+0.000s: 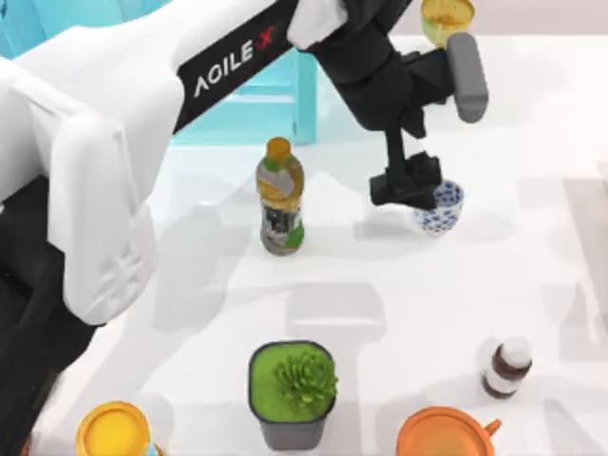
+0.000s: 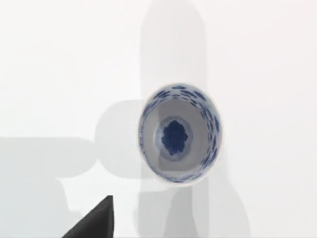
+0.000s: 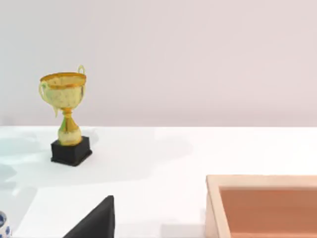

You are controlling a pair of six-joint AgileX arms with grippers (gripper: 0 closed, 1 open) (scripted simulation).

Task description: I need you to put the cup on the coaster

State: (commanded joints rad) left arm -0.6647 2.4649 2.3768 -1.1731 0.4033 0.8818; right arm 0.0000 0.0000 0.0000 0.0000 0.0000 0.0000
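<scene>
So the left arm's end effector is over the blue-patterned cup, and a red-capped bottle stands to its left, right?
Not quite: the bottle has a yellow cap, not red, as the top view shows. The rest holds: the left end effector is over the cup, with the bottle to its left.

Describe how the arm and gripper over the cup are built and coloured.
The left arm has bulky white rounded shells, with a black band bearing white AGILEX lettering whose X is red. Toward the wrist it turns black and angular, with a grey rounded cylinder on its side. The left gripper is black and blocky.
</scene>
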